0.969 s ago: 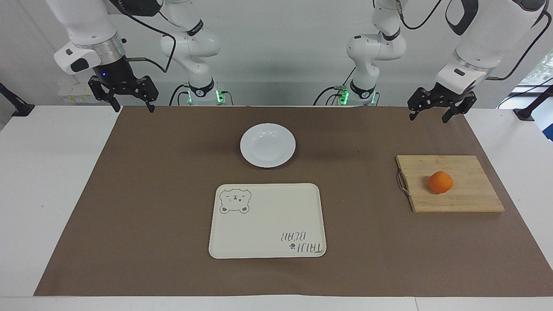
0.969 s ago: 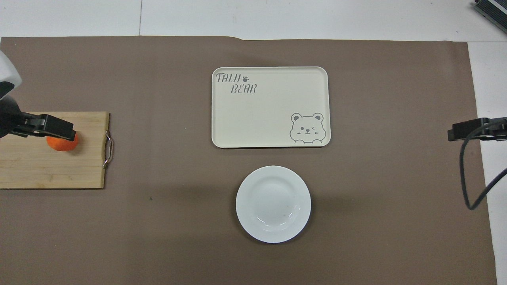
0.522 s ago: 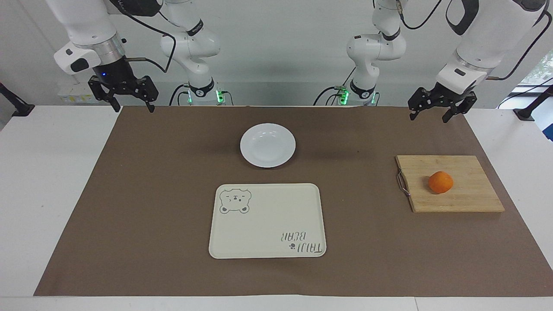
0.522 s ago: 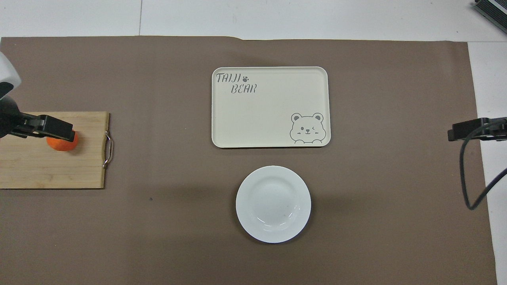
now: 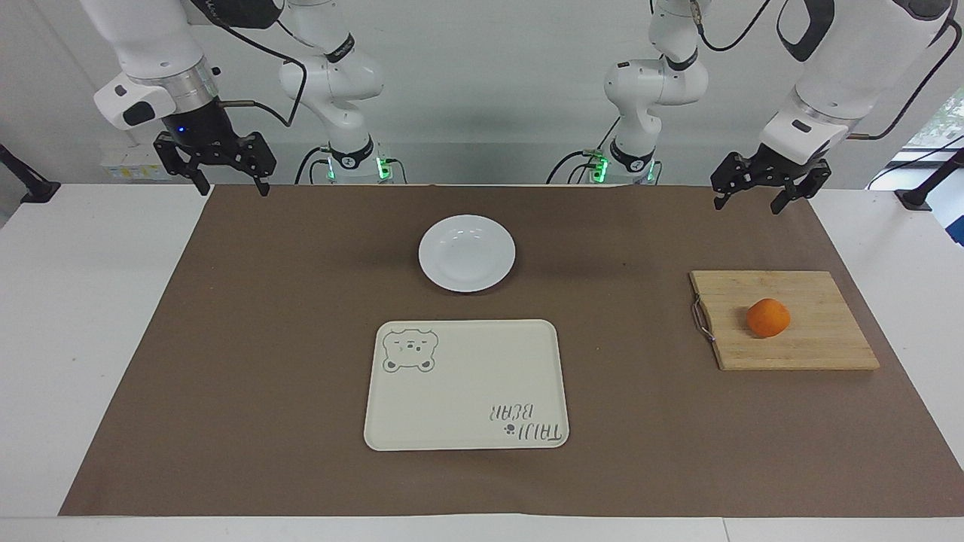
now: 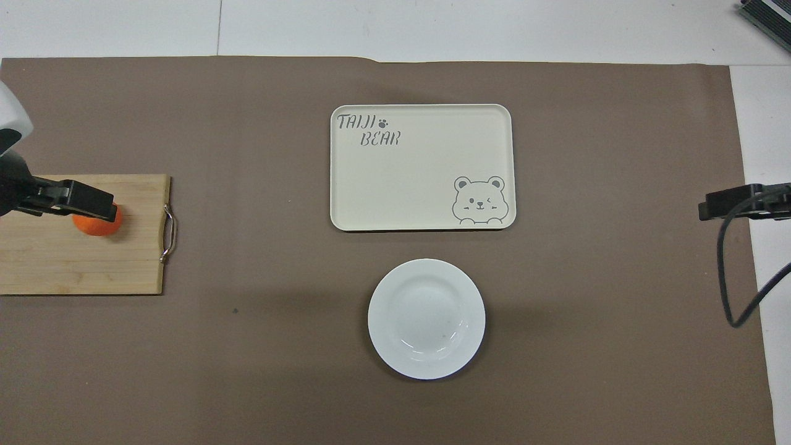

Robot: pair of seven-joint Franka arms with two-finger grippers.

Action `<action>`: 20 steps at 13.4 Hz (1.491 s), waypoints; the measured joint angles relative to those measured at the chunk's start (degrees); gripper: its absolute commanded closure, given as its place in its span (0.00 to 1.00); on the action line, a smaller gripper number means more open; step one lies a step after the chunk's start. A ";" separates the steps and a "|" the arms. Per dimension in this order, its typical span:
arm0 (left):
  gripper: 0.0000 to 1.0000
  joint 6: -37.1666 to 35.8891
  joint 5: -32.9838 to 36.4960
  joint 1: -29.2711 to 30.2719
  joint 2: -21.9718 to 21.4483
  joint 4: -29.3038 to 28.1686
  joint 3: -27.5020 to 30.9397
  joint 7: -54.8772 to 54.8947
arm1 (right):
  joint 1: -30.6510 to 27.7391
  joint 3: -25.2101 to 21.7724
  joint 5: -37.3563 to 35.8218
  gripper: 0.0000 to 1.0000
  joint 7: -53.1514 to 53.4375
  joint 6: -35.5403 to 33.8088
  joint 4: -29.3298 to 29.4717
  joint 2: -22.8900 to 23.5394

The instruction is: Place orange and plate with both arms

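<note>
Orange (image 5: 768, 317): I see it on the board (image 5: 783, 320).
Plate (image 5: 467, 253): six o'clock of tray (image 5: 466, 385).
Left gripper (image 5: 755, 200): raised, jaws apart.
Right gripper (image 5: 230, 184): raised, jaws apart.

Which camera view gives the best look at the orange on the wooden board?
The facing view: the orange shows whole on the cutting board, with nothing in front of it. In the overhead view the raised left gripper covers its upper part, so only the lower part shows.
</note>
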 measured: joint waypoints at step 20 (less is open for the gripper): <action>0.00 6.43 0.01 9.35 -0.73 -7.05 0.42 12.48 | -0.01 -0.01 0.00 0.00 0.00 0.00 0.00 0.00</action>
